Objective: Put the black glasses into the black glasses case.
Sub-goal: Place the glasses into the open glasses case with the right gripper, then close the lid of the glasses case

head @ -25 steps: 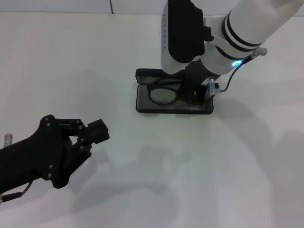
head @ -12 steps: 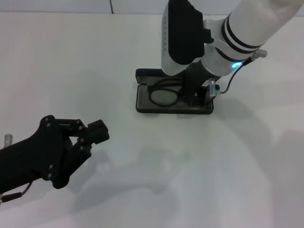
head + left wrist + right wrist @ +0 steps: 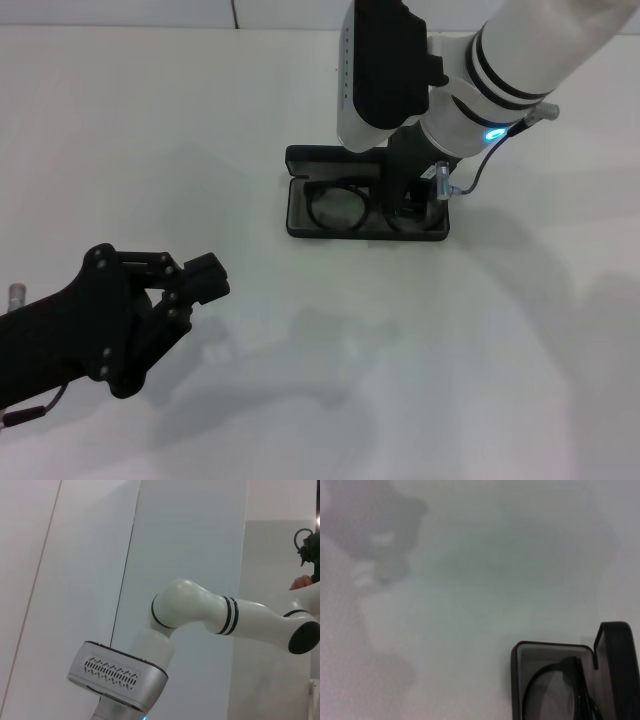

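In the head view we see the black glasses case (image 3: 366, 208) lying open on the white table (image 3: 300, 380), toward the far middle of the surface, its lid raised along the far edge and its grey-lined tray facing up. The black glasses (image 3: 345, 204) lie flat inside that tray, one rounded lens clearly showing at the left end of the case and the rest of the frame running under our right arm. The right gripper (image 3: 405, 205) reaches down into the right half of the case, right over the glasses; its fingertips are buried among the frame and the case wall, so we cannot tell whether they are spread or pinched on the frame. In the right wrist view we see one end of the open case (image 3: 570, 685) with a lens and rim of the glasses (image 3: 560, 692) resting on the grey lining, and the table (image 3: 470, 580) stretching beyond. Our left gripper (image 3: 190, 290) hangs high over the near left of the table, well apart from the case, its black fingers drawn together with nothing between them. The left wrist view shows the white right arm (image 3: 210, 615) against a pale wall (image 3: 60, 580), with a person's hand and black equipment at the right edge.
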Tool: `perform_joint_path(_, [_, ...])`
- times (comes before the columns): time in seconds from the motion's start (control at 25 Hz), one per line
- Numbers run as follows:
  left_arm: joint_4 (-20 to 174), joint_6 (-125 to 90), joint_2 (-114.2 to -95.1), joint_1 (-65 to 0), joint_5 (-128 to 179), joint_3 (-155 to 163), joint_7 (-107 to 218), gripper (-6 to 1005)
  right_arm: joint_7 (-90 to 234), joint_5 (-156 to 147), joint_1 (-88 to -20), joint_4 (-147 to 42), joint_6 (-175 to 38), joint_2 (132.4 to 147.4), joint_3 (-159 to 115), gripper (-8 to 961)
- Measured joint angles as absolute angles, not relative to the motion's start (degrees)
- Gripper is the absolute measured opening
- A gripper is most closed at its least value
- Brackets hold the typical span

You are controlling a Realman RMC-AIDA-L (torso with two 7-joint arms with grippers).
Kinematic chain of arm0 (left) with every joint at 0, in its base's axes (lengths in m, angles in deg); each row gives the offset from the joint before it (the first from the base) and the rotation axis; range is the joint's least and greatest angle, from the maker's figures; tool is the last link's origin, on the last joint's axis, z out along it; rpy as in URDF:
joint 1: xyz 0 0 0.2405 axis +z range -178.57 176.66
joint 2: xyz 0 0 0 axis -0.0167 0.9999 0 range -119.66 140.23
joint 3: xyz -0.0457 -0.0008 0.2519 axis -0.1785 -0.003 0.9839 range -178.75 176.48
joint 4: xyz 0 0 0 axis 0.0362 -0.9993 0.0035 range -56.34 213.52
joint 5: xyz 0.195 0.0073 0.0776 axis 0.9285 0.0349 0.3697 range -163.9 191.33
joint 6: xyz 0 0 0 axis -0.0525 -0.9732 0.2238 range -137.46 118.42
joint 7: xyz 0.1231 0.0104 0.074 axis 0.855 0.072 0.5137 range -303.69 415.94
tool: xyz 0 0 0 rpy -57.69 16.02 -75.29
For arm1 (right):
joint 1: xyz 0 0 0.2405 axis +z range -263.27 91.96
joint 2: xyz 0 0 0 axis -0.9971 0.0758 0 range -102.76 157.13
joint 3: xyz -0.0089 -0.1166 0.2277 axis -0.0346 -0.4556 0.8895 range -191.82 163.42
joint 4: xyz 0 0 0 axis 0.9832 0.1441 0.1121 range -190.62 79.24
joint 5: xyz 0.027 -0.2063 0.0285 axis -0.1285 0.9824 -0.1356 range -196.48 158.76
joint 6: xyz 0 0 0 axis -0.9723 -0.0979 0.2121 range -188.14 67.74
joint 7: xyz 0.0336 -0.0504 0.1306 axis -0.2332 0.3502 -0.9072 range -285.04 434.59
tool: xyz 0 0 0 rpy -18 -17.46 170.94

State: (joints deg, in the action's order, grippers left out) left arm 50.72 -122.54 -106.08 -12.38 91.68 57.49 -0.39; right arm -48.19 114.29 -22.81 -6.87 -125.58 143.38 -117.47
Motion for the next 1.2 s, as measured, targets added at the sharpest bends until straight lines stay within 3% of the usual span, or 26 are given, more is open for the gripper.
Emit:
perform_joint_path(0.12, [50.72, -122.54, -106.08, -12.38, 91.65, 57.49, -0.39, 63, -48.31, 114.29, -22.96, -6.46, -125.56, 143.38, -117.47, 125])
perform_joint_path(0.32, [50.73, -122.67, -106.05, -12.42, 91.29, 57.49, -0.40, 64, -48.92, 114.63, -24.89, -2.27, -126.98, 143.38, -117.34, 152])
perform_joint_path(0.68, [50.50, -122.82, -105.76, -13.63, 90.90, 57.49, -0.83, 67, -49.60, 115.19, -36.60, 16.17, -131.67, 143.28, -111.97, 152])
perform_joint_path(1.04, [50.20, -122.57, -105.28, -16.25, 90.76, 55.15, -3.29, 70, -46.52, 106.19, -63.32, 43.65, -134.13, 142.92, -102.50, 153])
perform_joint_path(1.2, [50.03, -121.68, -104.71, -18.12, 91.11, 52.51, -5.08, 72, -38.44, 91.16, -75.73, 47.36, -135.71, 142.80, -95.47, 153])
